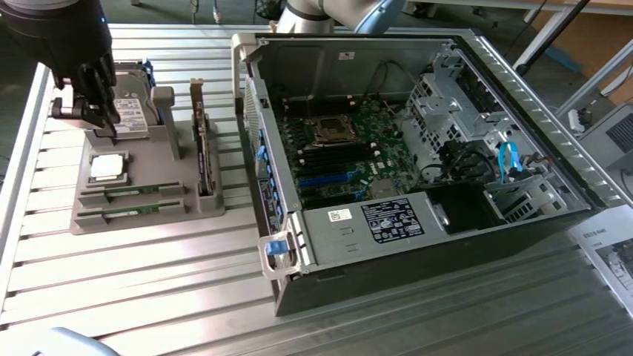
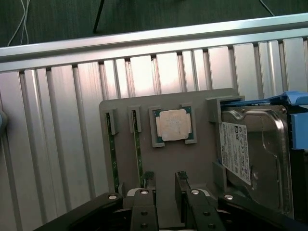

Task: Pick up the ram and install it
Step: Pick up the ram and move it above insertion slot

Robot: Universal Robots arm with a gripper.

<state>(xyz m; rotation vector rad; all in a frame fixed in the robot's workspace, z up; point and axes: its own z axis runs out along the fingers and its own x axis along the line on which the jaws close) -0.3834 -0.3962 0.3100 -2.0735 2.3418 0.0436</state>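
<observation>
Far left in the exterior view: gripper (image 1: 99,111), jaws slightly apart and empty, above the hard drive (image 1: 130,111) at the gray holder's (image 1: 153,167) far end. Toward the camera from there, past the CPU (image 1: 107,167), the ram (image 1: 138,191) edge-up in its slot beside a second stick (image 1: 133,215), long axes running left-right. Further right, upright card (image 1: 203,159), then open computer case (image 1: 416,148), likely clear of the path.

The hard drive (image 2: 252,159) runs past the wrist view's edge.
</observation>
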